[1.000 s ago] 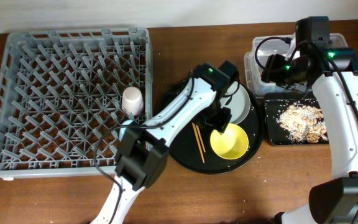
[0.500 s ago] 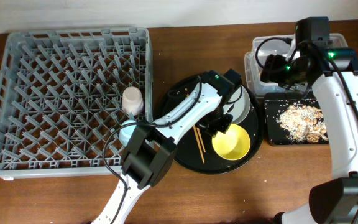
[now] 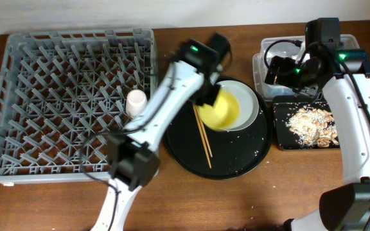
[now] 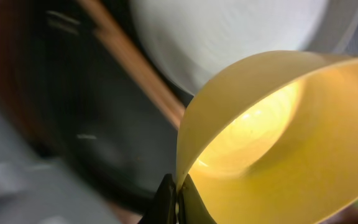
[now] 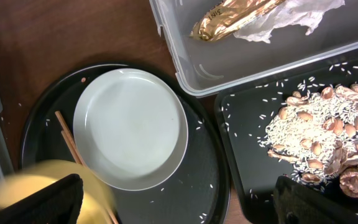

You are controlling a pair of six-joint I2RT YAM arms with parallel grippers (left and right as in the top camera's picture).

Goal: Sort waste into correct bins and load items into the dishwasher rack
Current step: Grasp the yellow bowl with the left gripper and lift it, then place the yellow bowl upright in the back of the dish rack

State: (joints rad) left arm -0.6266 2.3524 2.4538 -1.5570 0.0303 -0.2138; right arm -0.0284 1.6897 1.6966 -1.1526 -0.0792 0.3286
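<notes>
- Dishwasher rack (image 3: 69,96): lies well to the left of the left gripper. A small white cup (image 3: 136,101) stands among the pegs at the rack's right side.
- Left gripper (image 4: 176,202): the jaws are closed on the rim of the yellow bowl (image 4: 272,143), one finger inside the wall and one outside.
- Yellow bowl, position: it hangs from the fingertips, tilted, over the grey-white plate (image 3: 249,109) on the round black tray (image 3: 236,160).
- Yellow bowl, handling: it looks thin-walled, light, stiff and smooth. A one-point rim pinch will probably let it pivot or slip, so a deep bite on the rim is advisable.
- Chopsticks (image 3: 204,138): lie on the tray just below the bowl.
- Right gripper (image 5: 179,202): the fingers stand wide apart and hold nothing.
- Clear tub (image 5: 185,68): just ahead of the right gripper, it holds the foil wrapper (image 5: 229,18) and the napkin (image 5: 291,15).
- Shallow black tray (image 3: 281,138): beside the tub, it carries the food scraps (image 3: 310,125).
</notes>
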